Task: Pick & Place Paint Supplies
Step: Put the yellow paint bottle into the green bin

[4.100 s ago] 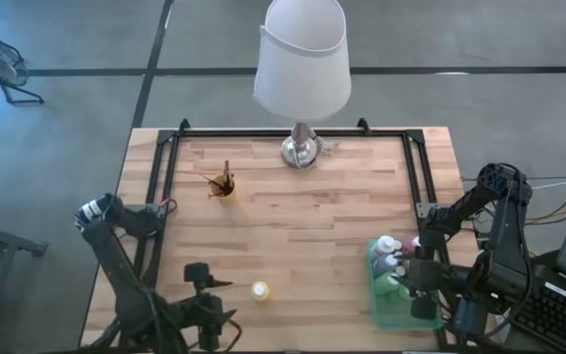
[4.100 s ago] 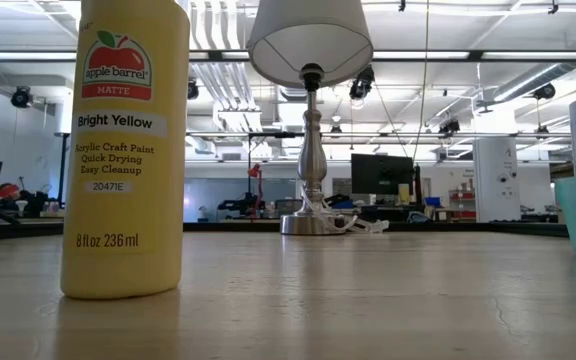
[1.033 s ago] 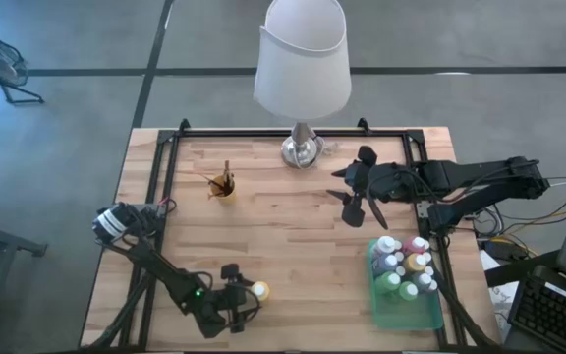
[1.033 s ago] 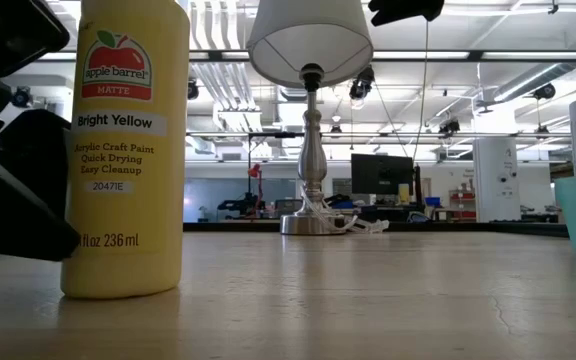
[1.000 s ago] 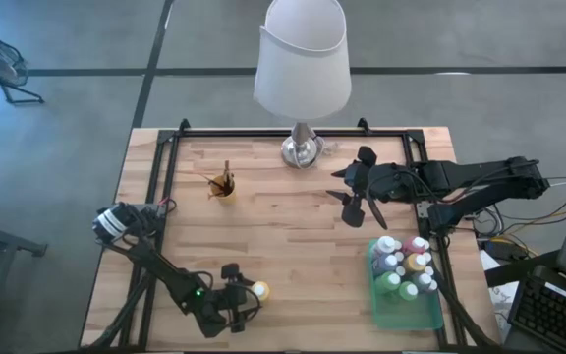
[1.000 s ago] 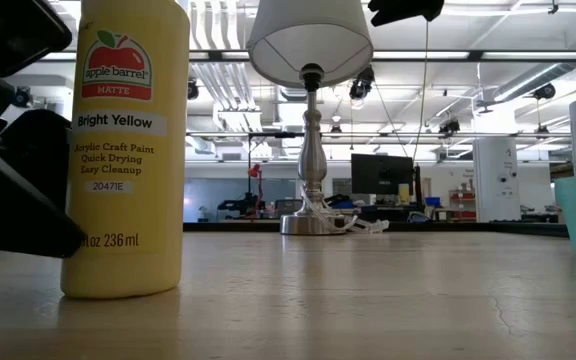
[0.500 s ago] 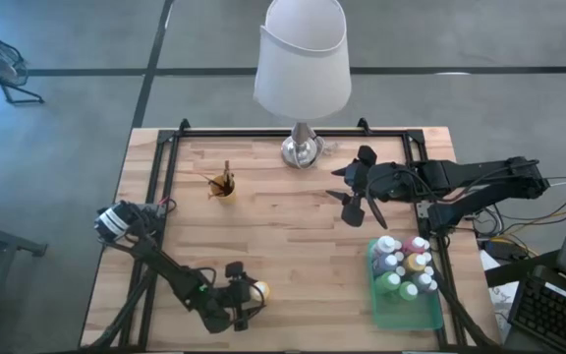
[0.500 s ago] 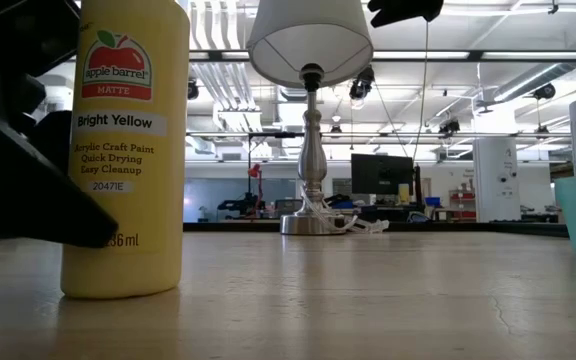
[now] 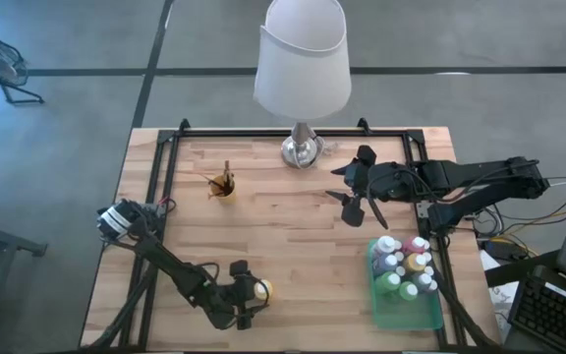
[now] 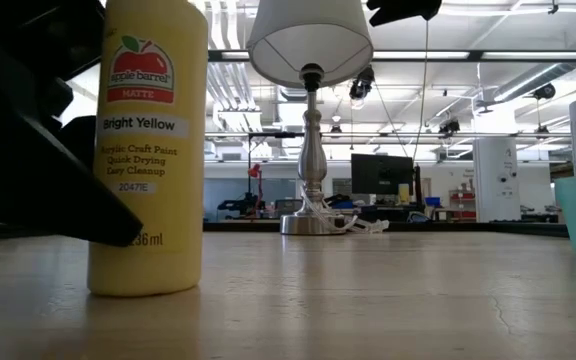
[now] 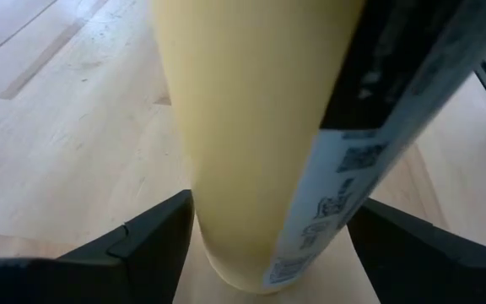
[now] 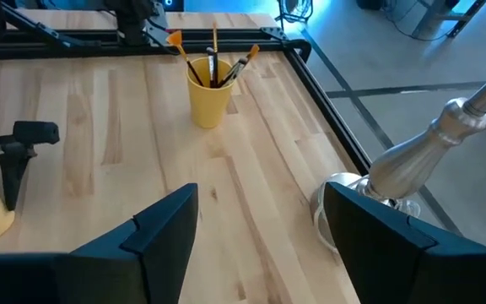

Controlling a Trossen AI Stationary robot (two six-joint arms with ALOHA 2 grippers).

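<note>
— Wooden surface (image 9: 293, 246) — what's changed at its near edge?
— Left tool (image 9: 247, 299) has pushed in, open fingers astride the Bright Yellow paint bottle (image 10: 148, 150), nudging it right. Not yet gripped.
— Right tool (image 9: 362, 197)?
— Open, hovering mid-surface.

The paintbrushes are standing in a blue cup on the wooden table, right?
Not quite: the cup holding the paintbrushes is yellow, not blue. They do stand in it on the wooden table, as the right wrist view shows.
</note>
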